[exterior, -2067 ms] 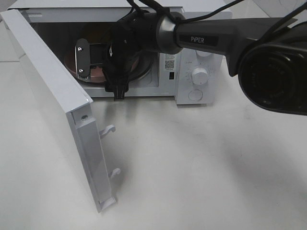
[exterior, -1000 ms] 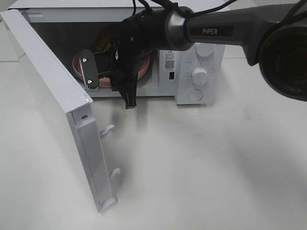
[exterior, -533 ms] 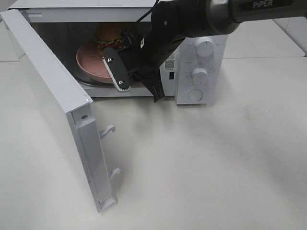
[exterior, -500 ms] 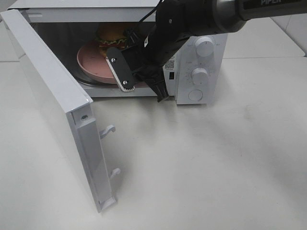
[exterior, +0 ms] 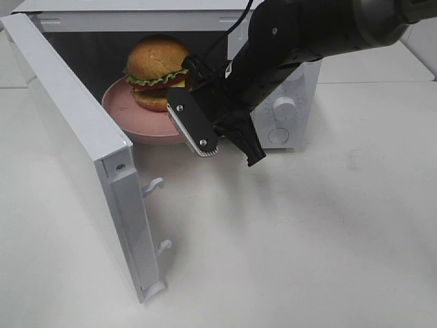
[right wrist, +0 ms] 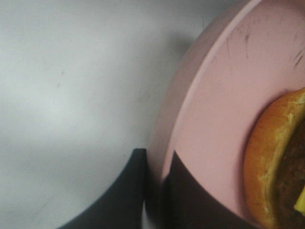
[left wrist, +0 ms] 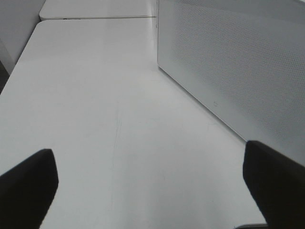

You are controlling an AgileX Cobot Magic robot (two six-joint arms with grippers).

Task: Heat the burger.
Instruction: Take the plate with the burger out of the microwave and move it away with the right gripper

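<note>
The right pincer (exterior: 225, 140) pinches the pink plate's (exterior: 119, 113) rim with the burger (exterior: 156, 72) on top at the microwave's (exterior: 287, 102) open mouth, so keep it level; the left pincer (left wrist: 152, 191) hangs open.

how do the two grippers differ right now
The right gripper is shut on the rim of the pink plate carrying the burger; the left gripper is open and holds nothing. The right works at the open microwave's mouth; the left hangs over bare table beside a perforated white panel. Both have dark fingers.
</note>
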